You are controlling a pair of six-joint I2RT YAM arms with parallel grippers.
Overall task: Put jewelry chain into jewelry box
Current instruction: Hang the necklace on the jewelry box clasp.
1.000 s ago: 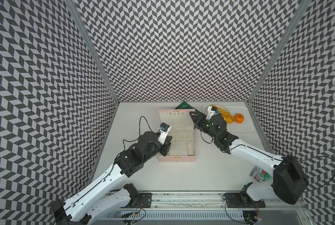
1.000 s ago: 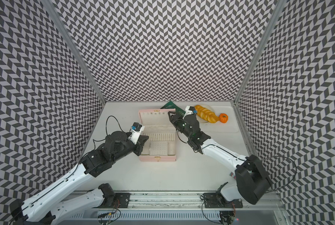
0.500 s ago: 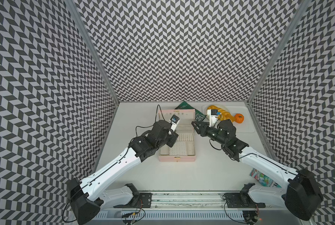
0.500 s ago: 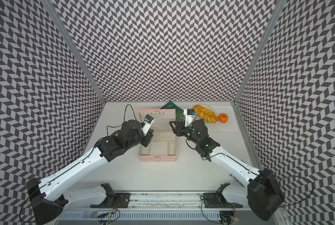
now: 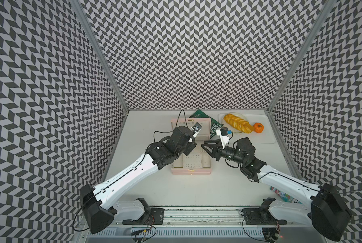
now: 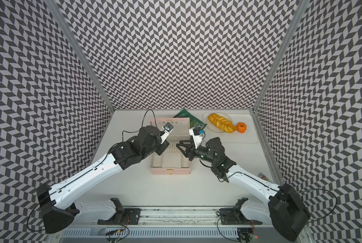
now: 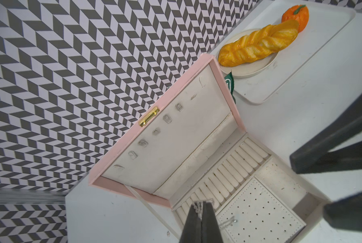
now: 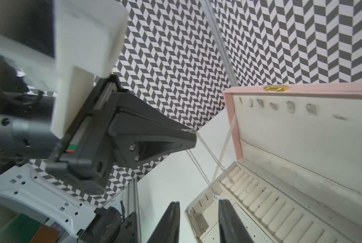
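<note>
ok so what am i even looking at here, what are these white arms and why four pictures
These are two robot arms mounted at the near edge of a table, each ending in a two-fingered tool. Two pictures come from two cameras overhead, looking down on everything. The other two come from small cameras on each arm's wrist, looking along its tool.

On the table sits an open pink jewelry box, lid standing up. Behind it are a green packet and a white tray carrying a braided bread and a small orange pumpkin.

The left tool is shut on a thin silver jewelry chain, which hangs down toward the box. The right tool is open and holds nothing.
</note>
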